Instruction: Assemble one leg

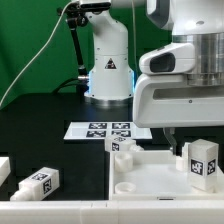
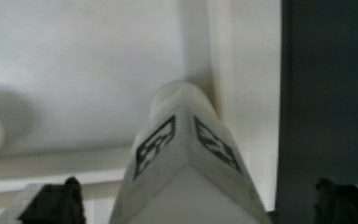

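Sitting midway between the wide-apart jaws (neither touches it), the leg [image 2: 186,150] shows two tagged faces.

The robot base [image 1: 107,70] is standing at the upper middle of the frame, and the marker board [image 1: 104,130] is lying just before it on the table [image 1: 40,125]. The panel [image 1: 150,182] is lying at the lower right. The right leg [image 1: 202,160] is standing on it near the right edge, and the corner leg [image 1: 122,148] is lying at its upper-left corner. The loose leg [image 1: 38,183] is lying at the lower left. In the wrist view, the gripper [image 2: 197,206] is hanging over the panel with a leg standing between its fingers [image 2: 51,200], touching neither.
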`<state>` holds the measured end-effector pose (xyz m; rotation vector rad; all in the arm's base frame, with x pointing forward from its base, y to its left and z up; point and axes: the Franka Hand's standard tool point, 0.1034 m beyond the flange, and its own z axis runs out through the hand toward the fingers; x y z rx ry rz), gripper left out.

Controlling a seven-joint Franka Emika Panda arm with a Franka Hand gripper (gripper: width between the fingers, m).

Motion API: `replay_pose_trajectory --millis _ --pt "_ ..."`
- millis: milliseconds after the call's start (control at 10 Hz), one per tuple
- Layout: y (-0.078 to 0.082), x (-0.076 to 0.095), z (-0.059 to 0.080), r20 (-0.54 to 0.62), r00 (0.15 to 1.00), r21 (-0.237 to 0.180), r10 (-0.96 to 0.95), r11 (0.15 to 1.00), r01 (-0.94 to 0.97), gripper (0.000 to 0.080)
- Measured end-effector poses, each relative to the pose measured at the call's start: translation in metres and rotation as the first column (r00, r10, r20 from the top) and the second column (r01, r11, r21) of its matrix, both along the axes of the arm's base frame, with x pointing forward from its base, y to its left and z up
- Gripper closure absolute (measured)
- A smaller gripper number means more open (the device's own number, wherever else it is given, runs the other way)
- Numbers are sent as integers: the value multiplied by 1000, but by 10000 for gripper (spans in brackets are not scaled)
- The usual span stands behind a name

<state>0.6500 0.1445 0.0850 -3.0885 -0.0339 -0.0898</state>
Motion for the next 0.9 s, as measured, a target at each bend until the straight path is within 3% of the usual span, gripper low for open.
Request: replay_pose_trajectory --millis 400,700,900 --pt "-2 1 0 13 939 -37 343 939 -343 151" --pt "-6 2 0 13 885 -53 465 884 -464 151" --pt "-6 2 0 13 885 -53 465 884 -464 414"
